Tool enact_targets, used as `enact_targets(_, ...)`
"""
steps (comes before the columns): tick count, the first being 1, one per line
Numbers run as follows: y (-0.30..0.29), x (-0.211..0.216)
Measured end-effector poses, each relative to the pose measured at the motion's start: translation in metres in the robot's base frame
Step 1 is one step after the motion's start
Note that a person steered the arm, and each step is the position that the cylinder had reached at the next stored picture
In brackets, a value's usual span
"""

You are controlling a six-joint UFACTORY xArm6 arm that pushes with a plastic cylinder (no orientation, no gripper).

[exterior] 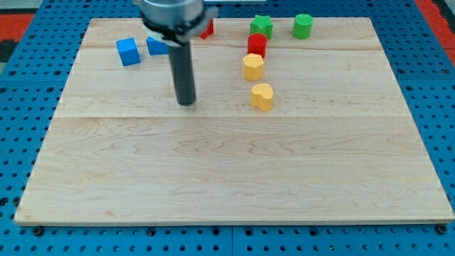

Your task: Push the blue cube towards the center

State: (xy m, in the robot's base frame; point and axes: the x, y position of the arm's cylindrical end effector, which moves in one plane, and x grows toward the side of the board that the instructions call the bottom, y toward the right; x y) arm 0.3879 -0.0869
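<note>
A blue cube (pixel 128 52) sits near the board's top left. A second blue block (pixel 156 47) lies just to its right, partly hidden behind my rod. My tip (pixel 186 103) rests on the board below and to the right of both blue blocks, apart from them. A red block (pixel 206 29) shows at the top edge, partly hidden by the arm's head.
A red cylinder (pixel 257 44), a yellow hexagonal block (pixel 253 67) and a yellow heart-shaped block (pixel 261 97) form a column right of my tip. A green star (pixel 261 26) and a green cylinder (pixel 303 25) stand at the top right. The wooden board (pixel 227 171) lies on blue pegboard.
</note>
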Motion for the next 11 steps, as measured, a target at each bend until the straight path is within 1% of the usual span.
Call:
enact_targets(1,-0.1,-0.018)
enact_targets(2,-0.179,-0.054)
enact_targets(3,-0.165,-0.115)
enact_targets(4,-0.115,-0.106)
enact_targets(5,-0.082,-0.049)
enact_targets(6,-0.066,-0.027)
enact_targets(7,-0.092,-0.059)
enact_targets(8,-0.075,-0.083)
enact_targets(9,-0.043,-0.054)
enact_targets(10,-0.023,0.001)
enact_targets(11,0.024,0.036)
